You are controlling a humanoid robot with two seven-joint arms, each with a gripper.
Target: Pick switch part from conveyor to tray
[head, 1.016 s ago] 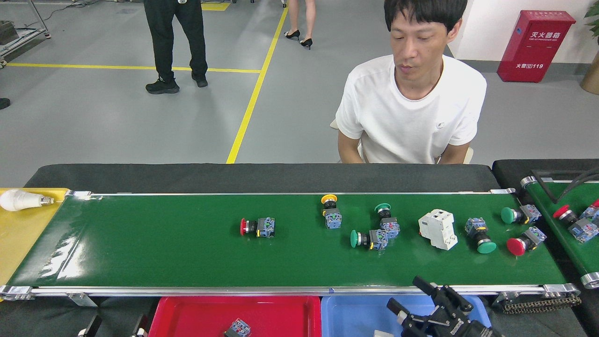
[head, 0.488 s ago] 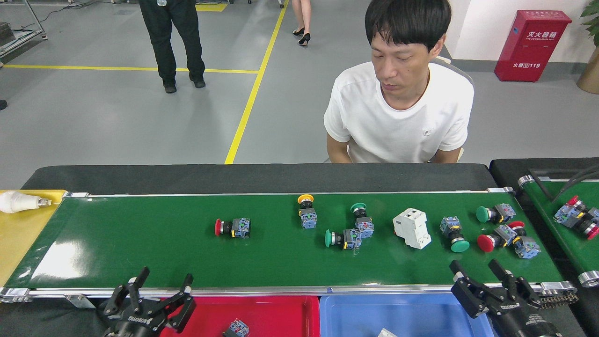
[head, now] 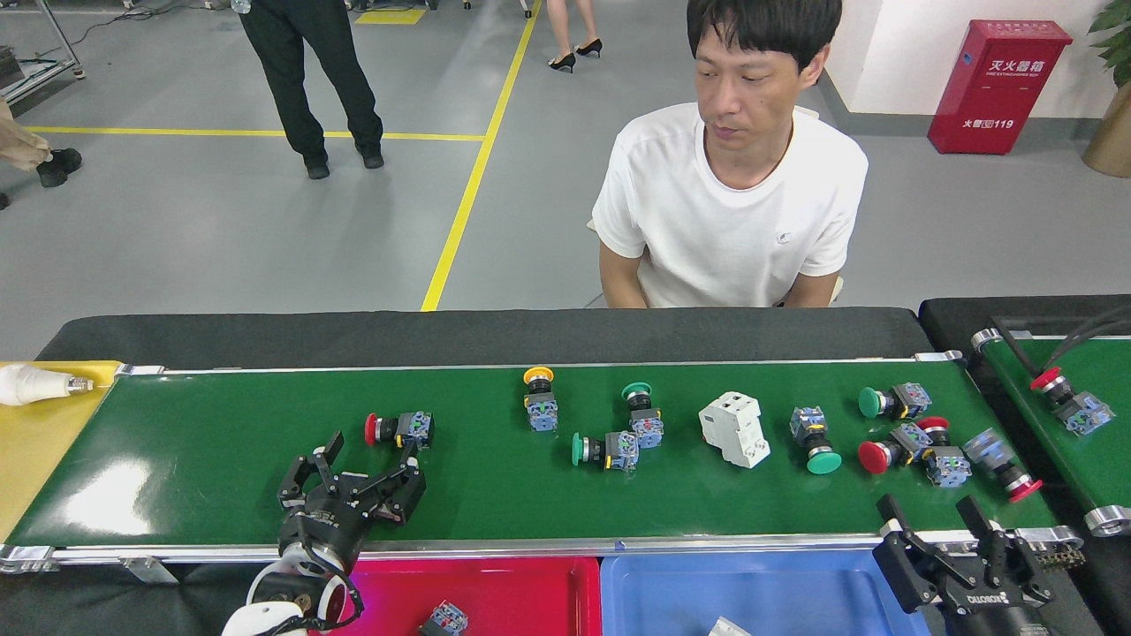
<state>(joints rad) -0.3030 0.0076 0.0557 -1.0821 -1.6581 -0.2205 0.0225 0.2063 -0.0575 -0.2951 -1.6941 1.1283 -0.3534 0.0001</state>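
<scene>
Left hand (head: 371, 450) open, nine switch parts (head: 399, 428) on conveyor (head: 221, 459)

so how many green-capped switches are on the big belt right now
4: one mid-belt toward the far rail, one just in front of it, one right of the white breaker, one far right.

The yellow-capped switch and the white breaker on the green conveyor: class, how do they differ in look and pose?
The yellow-capped switch has a round yellow cap, a black neck and a blue block; the white breaker is one plain white box. The switch is the smaller of the two. The switch lies with its cap toward the far rail; the breaker lies skewed, mid-belt. Both rest untouched on the conveyor.
</scene>
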